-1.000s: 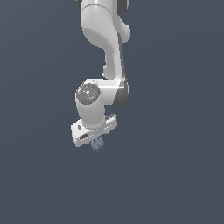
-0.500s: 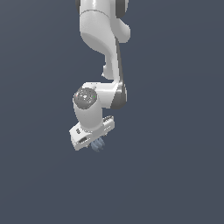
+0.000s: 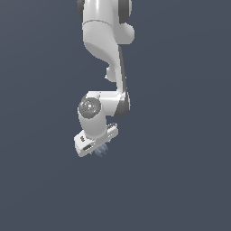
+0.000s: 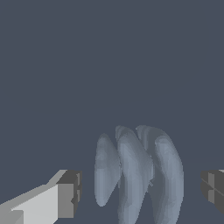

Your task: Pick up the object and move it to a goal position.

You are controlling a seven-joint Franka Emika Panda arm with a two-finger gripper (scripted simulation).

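Object [image 4: 138, 175], pale blue-grey, ridged, sits between fingertip pads in wrist view, gap showing on both sides, so fingers spread, not clamping yet. In exterior view, object [image 3: 102, 152] peeks out just below gripper [image 3: 95, 145], at 6 o'clock from wrist joint. You have arm hanging straight down over it so pads straddle lump for side pinch. Judgement: grasp not yet made; you close next. Goal position not visible.

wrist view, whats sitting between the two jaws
The pale blue-grey ridged object stands between the jaws, with a bare gap on each side, so neither touches it. The wrist view shows this; in the exterior view the object only peeks out under the gripper.
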